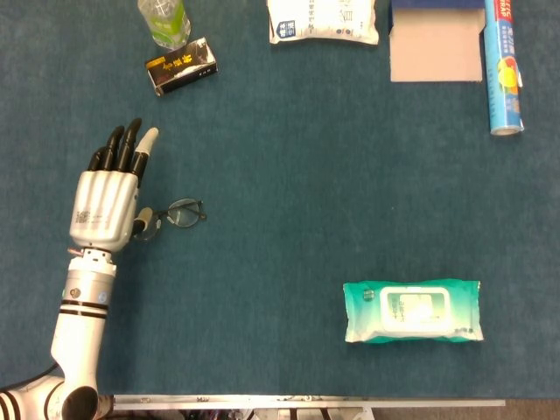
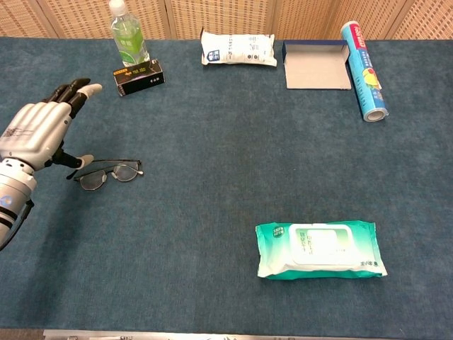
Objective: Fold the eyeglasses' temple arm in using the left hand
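**Left hand at the glasses, temple fold nearly made**

Left hand [image 1: 107, 203] hangs flat over the left side of the table [image 1: 289, 219], fingers [image 1: 127, 144] stretched out and close together, gripping nothing. Thumb [image 2: 76, 161] juts toward the eyeglasses [image 2: 110, 172], its tip at or just beside the near end of the frame; contact can't be confirmed in either view. The eyeglasses lie lenses-flat on the blue cloth just right of the hand, well apart from the other items.

Step in hand, as judged: the approach or set-up for the push. Both temples look folded in along the lenses in the chest view, one not quite fully, so the fold seems nearly done. The next move likely calls for a thumb or fingertip set against that temple and a sweep inward toward the lenses, gentle enough that the light frame doesn't skate across the cloth.

Hard to read: in the head view the palm and thumb cover the left end of the frame, so the hinge and temple state are hidden there. Right hand shows in neither view. Left forearm is cut off at the frame edge in the chest view.
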